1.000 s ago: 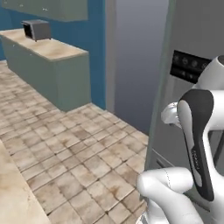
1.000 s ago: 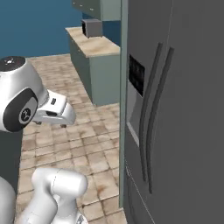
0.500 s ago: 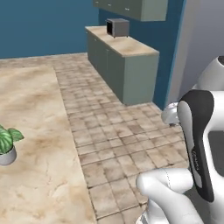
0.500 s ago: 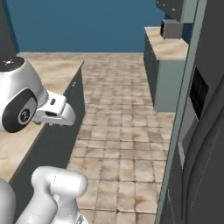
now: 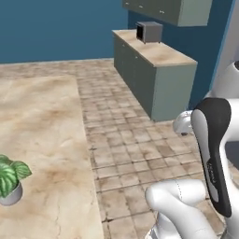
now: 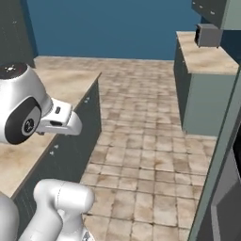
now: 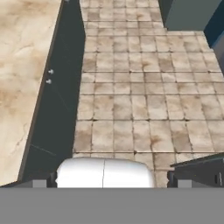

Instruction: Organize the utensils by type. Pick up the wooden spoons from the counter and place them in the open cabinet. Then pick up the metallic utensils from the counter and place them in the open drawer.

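The whole scene has swung since half a second ago: the base has turned, so the near beige-tan marble-patterned counter [image 5: 42, 140] now spreads across the left of the left base view, and the far run of cabinets sits farther right than before.

At the far left of the left base view, a small green-leaved plant in a pale grey pot [image 5: 10, 179] stands on this counter near its front. To its right runs the brown stone-tiled floor [image 5: 121, 126]. Across that floor stands a second beige-topped counter over grey-green base cabinets [image 5: 161, 53], with a small dark boxy appliance [image 5: 148, 31] on its far end and grey-green upper wall cabinets [image 5: 168, 8] above, against the blue wall [image 5: 56, 28].

In the right base view the near counter lies at the left over dark base cabinet fronts [image 6: 70, 150]. At the right edge stands a tall dark grey refrigerator [image 6: 226, 188].

In the hand view the tool [image 7: 131, 179] looks down over the counter's edge and the floor, its dark tips spread wide apart with a white rounded shape visible between them. No spoons or metal utensil can be made out on the visible counter.
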Robot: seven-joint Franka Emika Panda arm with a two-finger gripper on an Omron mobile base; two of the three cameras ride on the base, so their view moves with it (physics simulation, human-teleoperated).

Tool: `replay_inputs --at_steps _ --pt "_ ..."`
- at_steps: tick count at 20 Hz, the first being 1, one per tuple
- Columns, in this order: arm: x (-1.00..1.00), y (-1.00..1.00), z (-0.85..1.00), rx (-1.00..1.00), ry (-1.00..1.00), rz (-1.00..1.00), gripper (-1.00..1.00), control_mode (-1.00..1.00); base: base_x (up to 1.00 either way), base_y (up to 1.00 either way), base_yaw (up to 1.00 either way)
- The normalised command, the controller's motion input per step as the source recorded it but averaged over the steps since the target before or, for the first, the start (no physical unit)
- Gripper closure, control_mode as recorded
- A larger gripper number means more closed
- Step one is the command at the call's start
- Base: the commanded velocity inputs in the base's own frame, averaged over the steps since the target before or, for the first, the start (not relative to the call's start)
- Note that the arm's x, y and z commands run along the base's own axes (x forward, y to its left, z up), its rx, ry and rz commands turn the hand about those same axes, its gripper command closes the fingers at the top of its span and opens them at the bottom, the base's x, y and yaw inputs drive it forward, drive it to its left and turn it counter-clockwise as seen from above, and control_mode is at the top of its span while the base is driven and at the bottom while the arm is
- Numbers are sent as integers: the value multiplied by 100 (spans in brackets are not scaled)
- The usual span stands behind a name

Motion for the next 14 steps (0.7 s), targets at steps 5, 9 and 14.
replay_inputs --at_steps 5,9,14 --pt "0 0 0 0 0 0 -100 100 100 -9 5" --pt "0 0 0 0 0 0 -100 100 100 -15 8" --pt "0 0 0 0 0 0 -100 100 100 -26 8"
